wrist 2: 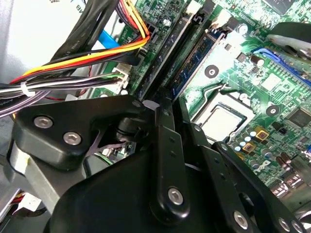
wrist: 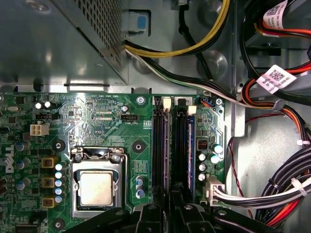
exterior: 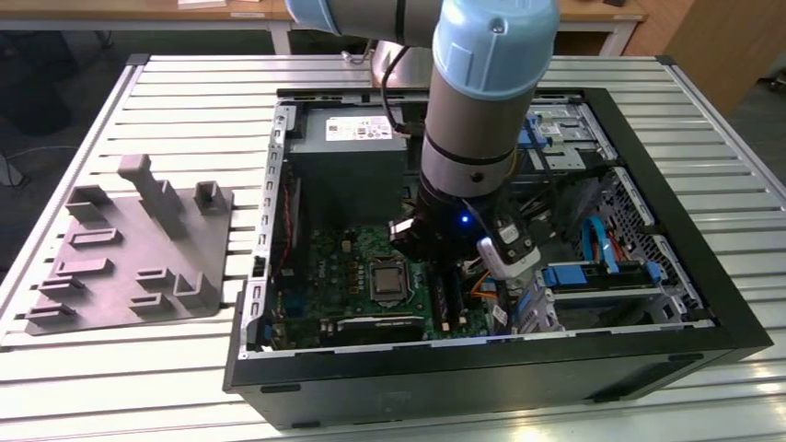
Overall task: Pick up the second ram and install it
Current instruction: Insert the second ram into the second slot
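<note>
One second ram (wrist: 191, 145) stands slotted just beyond the gripper (wrist: 170, 201).

Arm (exterior: 473, 129) reaches straight down; hand (wrist: 171, 206) fingers close together.

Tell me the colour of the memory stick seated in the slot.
Dark blue board, clearest in the second wrist view: memory stick, beside the empty black slots.

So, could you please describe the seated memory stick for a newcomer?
Inside the open computer case, find the green motherboard and its long parallel slots beside the processor socket. The memory stick fills a slot on the side nearer that socket, blue where its neighbours are black.
</note>
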Motion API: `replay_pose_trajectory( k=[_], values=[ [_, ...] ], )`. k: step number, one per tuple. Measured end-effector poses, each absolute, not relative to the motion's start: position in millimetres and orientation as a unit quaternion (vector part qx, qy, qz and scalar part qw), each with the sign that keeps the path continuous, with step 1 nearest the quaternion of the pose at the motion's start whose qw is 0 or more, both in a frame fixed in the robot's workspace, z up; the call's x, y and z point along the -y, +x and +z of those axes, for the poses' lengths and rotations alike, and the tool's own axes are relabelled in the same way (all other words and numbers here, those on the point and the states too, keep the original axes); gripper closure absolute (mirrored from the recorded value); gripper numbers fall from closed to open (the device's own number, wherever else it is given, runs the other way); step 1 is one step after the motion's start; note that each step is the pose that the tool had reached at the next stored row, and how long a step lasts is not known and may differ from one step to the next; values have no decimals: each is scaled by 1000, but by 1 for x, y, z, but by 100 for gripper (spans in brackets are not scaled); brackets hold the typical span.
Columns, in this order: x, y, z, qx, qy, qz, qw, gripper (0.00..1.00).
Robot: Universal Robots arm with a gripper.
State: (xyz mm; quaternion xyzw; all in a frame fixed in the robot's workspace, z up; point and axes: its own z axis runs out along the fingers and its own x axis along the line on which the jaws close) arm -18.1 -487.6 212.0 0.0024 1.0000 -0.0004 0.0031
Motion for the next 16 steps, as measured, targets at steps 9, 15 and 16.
replay_pose_trajectory(
  k=[9,15,16],
  values=[
    [486,-18,241,-1000,2,-2,3,86],
    [485,-18,244,-1000,2,-3,3,90],
    [485,-18,244,-1000,2,-3,3,90]
  ],
)
